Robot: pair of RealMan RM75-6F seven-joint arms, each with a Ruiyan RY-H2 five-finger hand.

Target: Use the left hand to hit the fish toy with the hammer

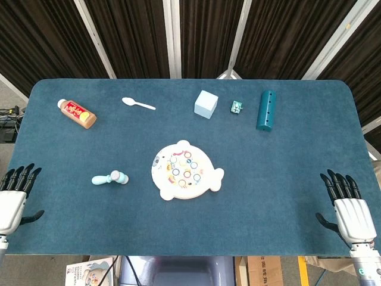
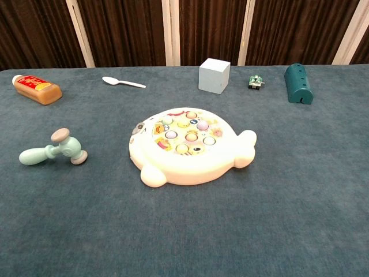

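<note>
No text can be read with certainty. The bottle (image 1: 77, 113) (image 2: 36, 89) carries a red label with yellow print, too small to make out in either view. A box (image 1: 89, 273) below the table's near edge shows printed characters and a cartoon figure, also illegible. The fish toy (image 1: 184, 170) (image 2: 190, 147) bears small coloured pictures on its buttons but no legible words or numbers.
</note>
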